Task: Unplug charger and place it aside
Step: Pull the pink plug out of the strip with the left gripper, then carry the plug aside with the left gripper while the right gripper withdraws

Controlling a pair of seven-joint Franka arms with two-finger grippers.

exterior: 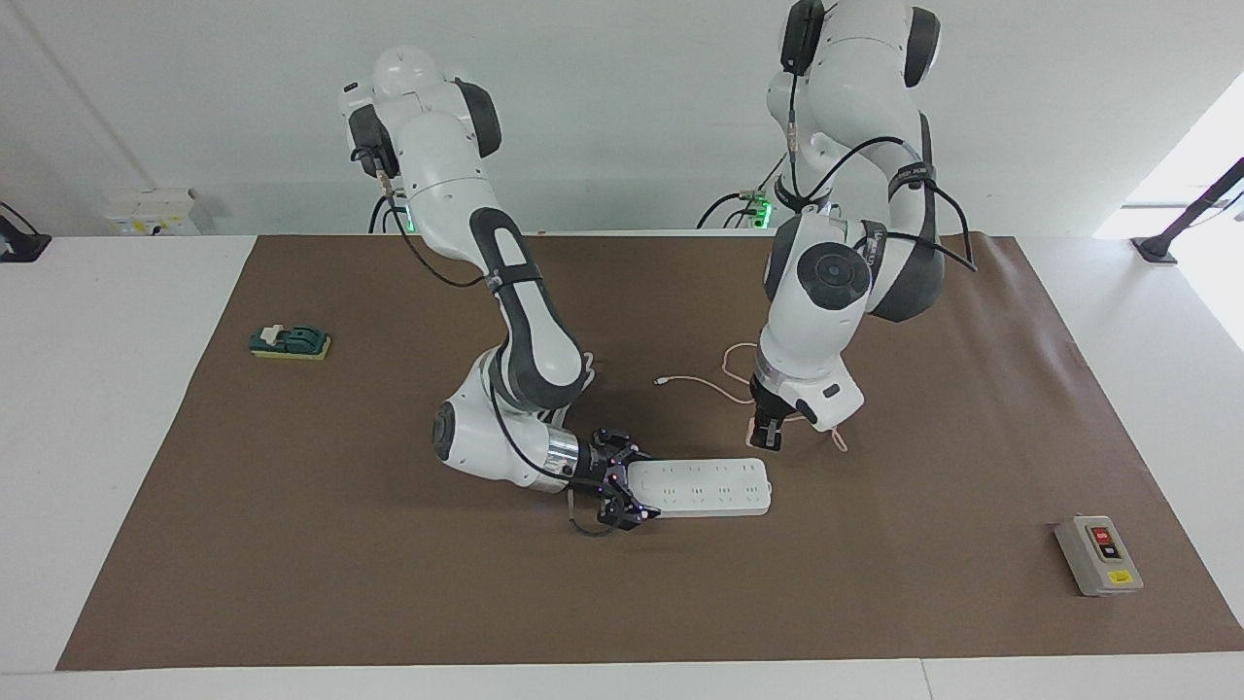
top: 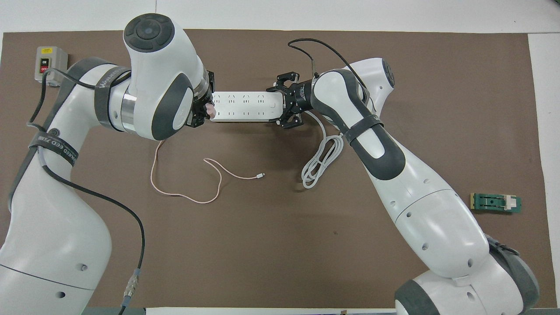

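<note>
My left gripper is shut on the pale pink charger and holds it in the air just above the end of the white power strip, prongs clear of the sockets. In the overhead view the charger shows pink at the left gripper, by the strip's end. Its thin pink cable trails loosely on the brown mat toward the robots. My right gripper grips the strip's other end, also seen from overhead.
A grey switch box sits at the left arm's end, farther from the robots. A green part on a yellow pad lies at the right arm's end. The strip's thick white cord coils beside the right arm.
</note>
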